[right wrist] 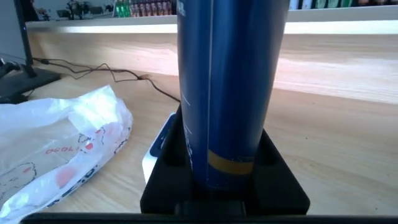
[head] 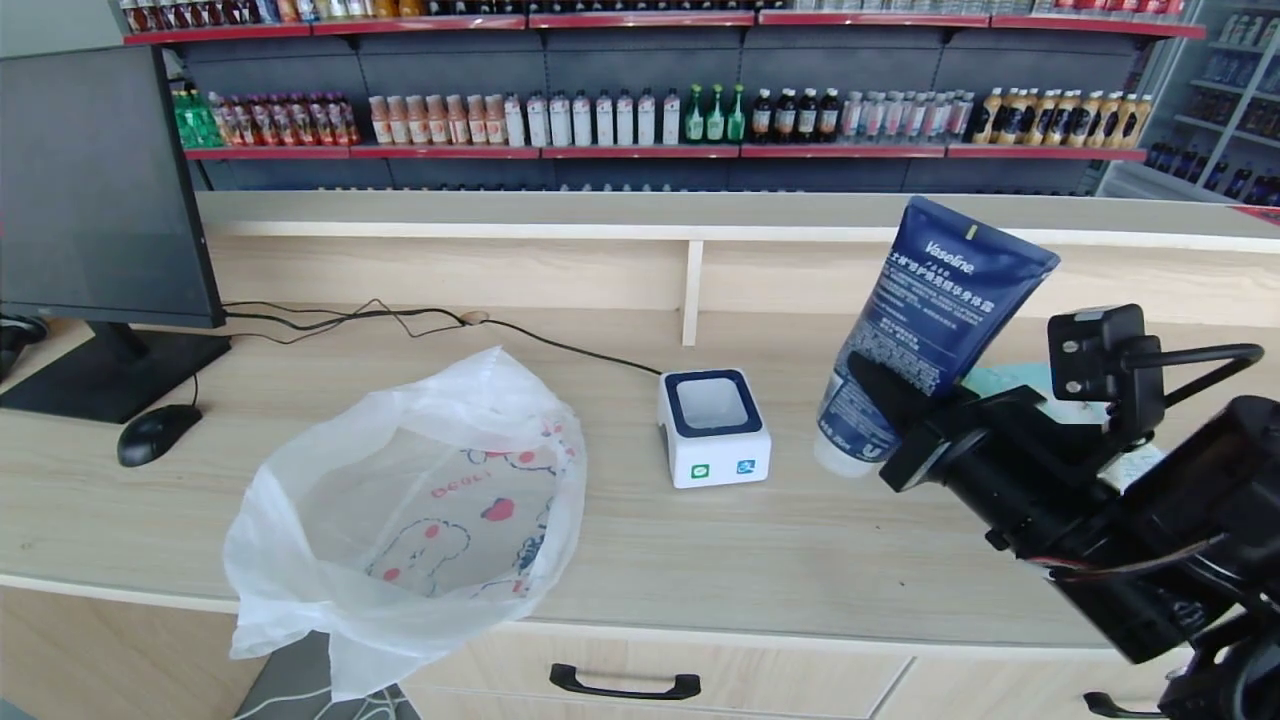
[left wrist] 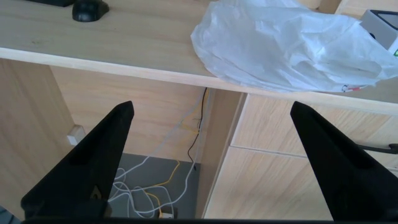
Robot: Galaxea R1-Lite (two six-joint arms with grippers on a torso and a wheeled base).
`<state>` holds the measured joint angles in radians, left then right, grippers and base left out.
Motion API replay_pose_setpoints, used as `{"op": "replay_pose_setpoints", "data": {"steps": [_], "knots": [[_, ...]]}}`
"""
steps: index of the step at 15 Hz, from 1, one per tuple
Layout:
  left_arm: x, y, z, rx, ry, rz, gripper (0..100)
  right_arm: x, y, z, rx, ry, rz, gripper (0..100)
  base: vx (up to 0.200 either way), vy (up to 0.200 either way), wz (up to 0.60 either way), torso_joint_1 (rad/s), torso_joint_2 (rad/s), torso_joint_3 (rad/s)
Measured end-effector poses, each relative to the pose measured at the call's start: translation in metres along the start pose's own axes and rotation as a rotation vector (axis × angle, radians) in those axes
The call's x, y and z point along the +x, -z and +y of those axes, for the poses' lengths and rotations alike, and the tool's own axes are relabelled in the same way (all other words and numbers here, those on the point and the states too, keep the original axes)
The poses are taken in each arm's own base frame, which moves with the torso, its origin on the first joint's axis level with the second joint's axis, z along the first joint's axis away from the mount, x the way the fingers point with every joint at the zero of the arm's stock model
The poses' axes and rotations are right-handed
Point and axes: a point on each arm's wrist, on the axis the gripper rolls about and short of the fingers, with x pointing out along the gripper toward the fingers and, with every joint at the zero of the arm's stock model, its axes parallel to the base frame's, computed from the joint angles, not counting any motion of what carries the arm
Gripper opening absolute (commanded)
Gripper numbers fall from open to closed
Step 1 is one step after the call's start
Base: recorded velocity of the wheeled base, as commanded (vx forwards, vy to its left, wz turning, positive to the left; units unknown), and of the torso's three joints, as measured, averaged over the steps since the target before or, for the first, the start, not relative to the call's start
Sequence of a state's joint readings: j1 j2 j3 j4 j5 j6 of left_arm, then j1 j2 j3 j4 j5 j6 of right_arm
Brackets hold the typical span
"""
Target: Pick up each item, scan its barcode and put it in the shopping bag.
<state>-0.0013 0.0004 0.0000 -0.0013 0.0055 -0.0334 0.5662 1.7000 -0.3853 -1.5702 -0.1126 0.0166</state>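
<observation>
Tube [head: 940,300], head view: blue, cap down, tilted, clamped in right gripper [head: 895,405] over counter [head: 700,560], just right of scanner [head: 713,428]; shopping bag [head: 400,500] open, left of scanner.
Left wrist: left gripper [left wrist: 211,109] spread wide, empty, below counter edge; shopping bag [left wrist: 280,43] overhangs edge.
Right wrist: jaws closed on tube [right wrist: 230,81]; scanner, shopping bag beyond.

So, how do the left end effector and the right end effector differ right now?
The left end effector is open and empty; the right end effector is shut on the blue tube. The left one hangs in front of the counter, the right one over it, near the scanner. Both have black fingers.
</observation>
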Motion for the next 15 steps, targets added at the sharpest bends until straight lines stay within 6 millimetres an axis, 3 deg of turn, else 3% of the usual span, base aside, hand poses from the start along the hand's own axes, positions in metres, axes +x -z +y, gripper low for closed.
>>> {"op": "replay_pose_setpoints", "data": {"steps": [3,6,11,15], "knots": [[0.0,0.0,0.0,0.0,0.0,0.0,100,-0.028,-0.009,0.005,0.057,-0.035,0.005,0,0.0,0.0,0.0,0.0,0.0,0.0],[0.0,0.0,0.0,0.0,0.0,0.0,100,-0.047,-0.019,0.024,0.182,-0.147,-0.008,0,0.0,0.0,0.0,0.0,0.0,0.0],[0.0,0.0,0.0,0.0,0.0,0.0,100,-0.038,-0.039,0.046,0.543,-0.388,-0.027,0,0.0,0.0,0.0,0.0,0.0,0.0],[0.0,0.0,0.0,0.0,0.0,0.0,100,-0.045,-0.044,0.06,0.726,-0.474,0.016,0,0.0,0.0,0.0,0.0,0.0,0.0]]}}
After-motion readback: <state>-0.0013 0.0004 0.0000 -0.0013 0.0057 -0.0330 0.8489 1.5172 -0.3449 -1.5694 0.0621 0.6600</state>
